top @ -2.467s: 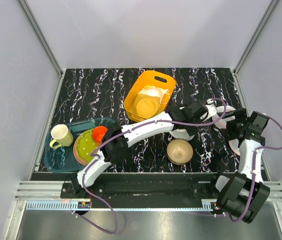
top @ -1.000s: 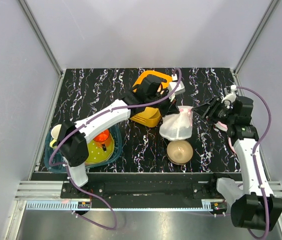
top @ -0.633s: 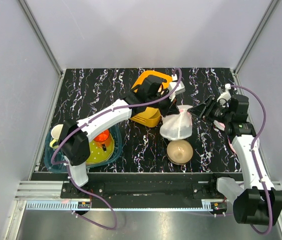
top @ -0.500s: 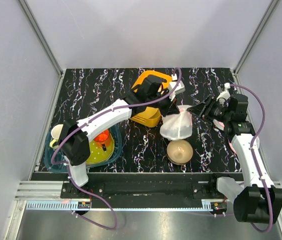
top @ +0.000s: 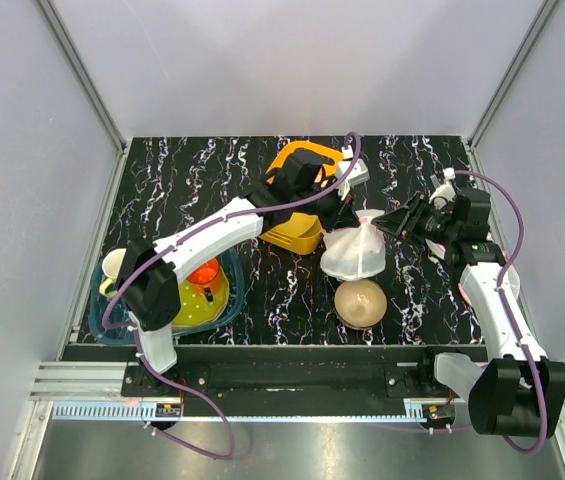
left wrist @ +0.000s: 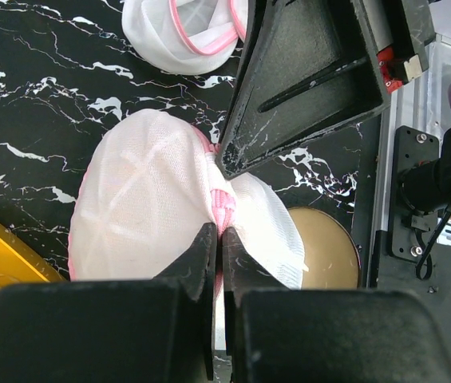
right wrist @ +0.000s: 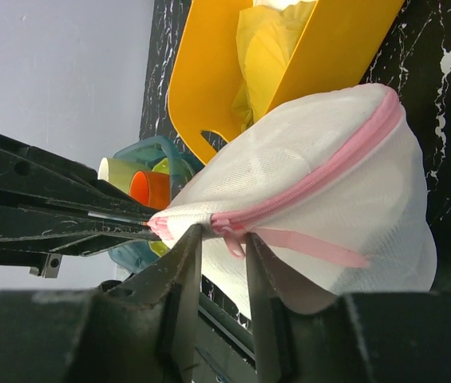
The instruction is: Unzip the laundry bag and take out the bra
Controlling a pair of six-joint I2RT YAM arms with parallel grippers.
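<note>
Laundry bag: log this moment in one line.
left gripper: pinching laundry bag | right gripper: closing on zip pull | bra: unseen

Table, as found. The laundry bag stands right of centre. The basket lies just left of it and a little behind. The bowl sits directly in front of the bag, just beside it. A second mesh bag lies to the right, apart from the first.

The tray is at the near left. It holds a cup on its left and a plate on its right, with a smaller cup at the plate's rear edge.

The left gripper meets the bag's top from the left, and the right gripper meets it from the right.
</note>
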